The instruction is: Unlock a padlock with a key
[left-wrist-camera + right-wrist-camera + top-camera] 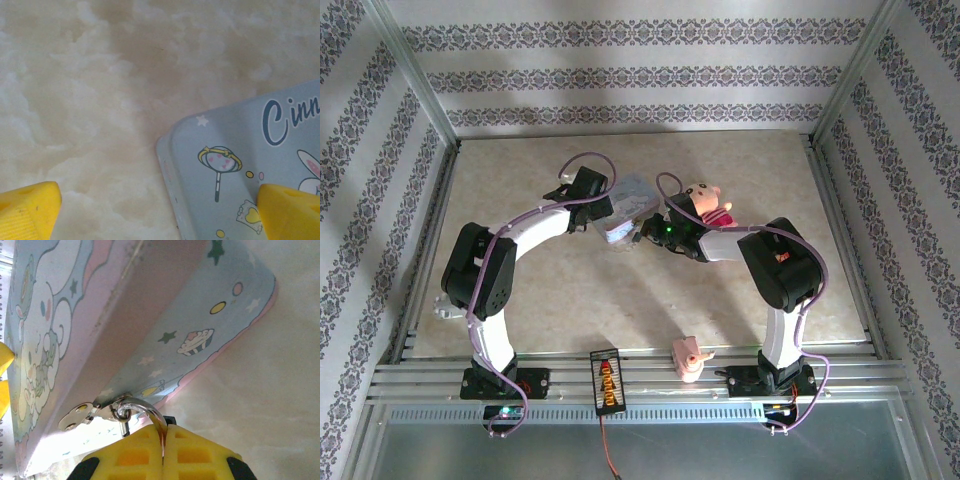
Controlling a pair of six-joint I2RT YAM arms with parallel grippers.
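On my right claw [164, 440] the yellow pads [125, 457] look matt, gridded plastic. The padlock [152, 412] shackle is polished metal; the tin [165, 305] smooth, printed; the bench [90, 100] marbled, matt.

Pale blue tin [625, 212] sits around the middle of the beige marbled table [600, 300]. It's covered in cutesy print: stars, a cupcake, a little wand thing, a white bunny-ish character and curly dark blue lettering starting "Cinn", with pink trim along one edge. Just right of it is a pink doll [708, 203] with a pale face, and well apart from both, down on the metal rails [650, 372] at the near edge, there's a smaller pink figure [687, 358] near a little black board [605, 382] with yellow and red bits. The walls [620, 75] all round have striped floral wallpaper.
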